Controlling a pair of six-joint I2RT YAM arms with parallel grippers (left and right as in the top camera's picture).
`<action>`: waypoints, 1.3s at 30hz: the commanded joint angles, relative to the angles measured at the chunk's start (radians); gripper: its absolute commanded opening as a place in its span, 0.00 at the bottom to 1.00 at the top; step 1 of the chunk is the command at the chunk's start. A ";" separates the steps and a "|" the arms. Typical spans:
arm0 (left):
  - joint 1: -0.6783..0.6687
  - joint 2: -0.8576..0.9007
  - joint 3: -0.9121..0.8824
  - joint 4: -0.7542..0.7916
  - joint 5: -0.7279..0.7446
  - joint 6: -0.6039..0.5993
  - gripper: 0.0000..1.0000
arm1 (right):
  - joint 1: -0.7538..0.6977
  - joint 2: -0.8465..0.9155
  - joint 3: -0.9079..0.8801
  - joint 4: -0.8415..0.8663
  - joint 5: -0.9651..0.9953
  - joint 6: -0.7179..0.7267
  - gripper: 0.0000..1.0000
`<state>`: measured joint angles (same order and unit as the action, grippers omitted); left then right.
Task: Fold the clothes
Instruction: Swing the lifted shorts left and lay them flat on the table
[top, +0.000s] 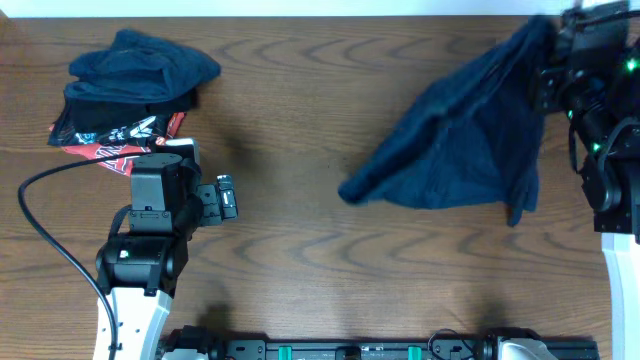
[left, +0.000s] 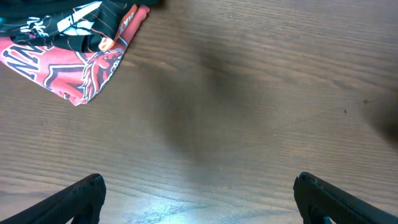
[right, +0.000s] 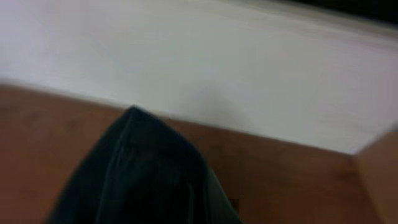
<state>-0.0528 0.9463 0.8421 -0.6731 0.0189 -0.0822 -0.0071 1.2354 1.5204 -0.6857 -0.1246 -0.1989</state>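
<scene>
The navy-blue garment (top: 460, 135) lies bunched at the right of the table, its far right corner lifted up to my right gripper (top: 552, 40) at the table's back right. The right gripper is shut on that corner. In the right wrist view the dark fabric (right: 143, 180) fills the lower frame and hides the fingers. My left gripper (top: 228, 197) is at the left front, open and empty. Its two fingers (left: 199, 199) are spread wide over bare wood in the left wrist view.
A pile of clothes sits at the back left: a dark blue piece (top: 140, 62) on top of a red, black and white printed one (top: 125, 135), which also shows in the left wrist view (left: 74, 56). A black cable (top: 50, 215) runs by the left arm. A white wall (right: 199, 68) borders the far edge.
</scene>
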 joint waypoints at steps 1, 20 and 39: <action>0.006 -0.002 0.020 0.001 -0.001 -0.010 0.98 | 0.010 0.002 0.017 -0.048 -0.232 -0.110 0.01; 0.006 -0.002 0.020 0.000 -0.001 -0.010 0.98 | 0.074 0.469 0.017 0.620 -0.029 0.127 0.67; 0.006 0.018 0.019 -0.007 0.370 -0.010 0.98 | -0.014 0.308 0.017 -0.174 0.424 0.186 0.99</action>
<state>-0.0509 0.9485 0.8463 -0.6800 0.1711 -0.0822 0.0311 1.5558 1.5307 -0.7773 0.1791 -0.0418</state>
